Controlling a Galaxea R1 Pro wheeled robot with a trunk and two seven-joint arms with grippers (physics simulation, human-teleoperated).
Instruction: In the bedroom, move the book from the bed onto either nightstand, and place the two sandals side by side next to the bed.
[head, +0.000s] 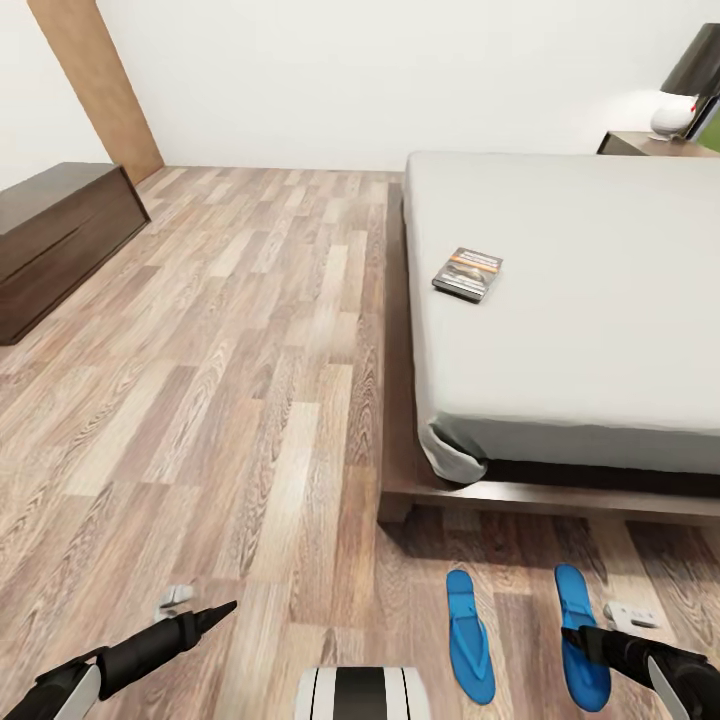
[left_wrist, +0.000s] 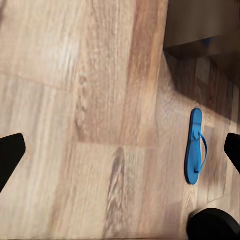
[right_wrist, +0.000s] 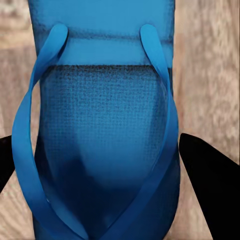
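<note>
The book (head: 467, 274) lies flat on the light-grey mattress of the bed (head: 590, 300), near its left side. Two blue sandals are in front of the bed's foot, a gap between them: the left sandal (head: 470, 636) (left_wrist: 195, 147) on the plank floor and the right sandal (head: 580, 640) (right_wrist: 100, 130) in my right gripper. My right gripper (head: 590, 640) (right_wrist: 107, 175) holds the right sandal, one finger against each side of it. My left gripper (head: 215, 615) (left_wrist: 120, 155) is open over bare floor, well left of the sandals. A nightstand (head: 650, 143) stands beyond the bed.
A long dark low bench (head: 60, 240) runs along the left wall. A lamp with a dark shade (head: 695, 70) sits on the nightstand. The bed's dark wooden frame (head: 400, 480) juts out at floor level. Wide wood floor lies between bench and bed.
</note>
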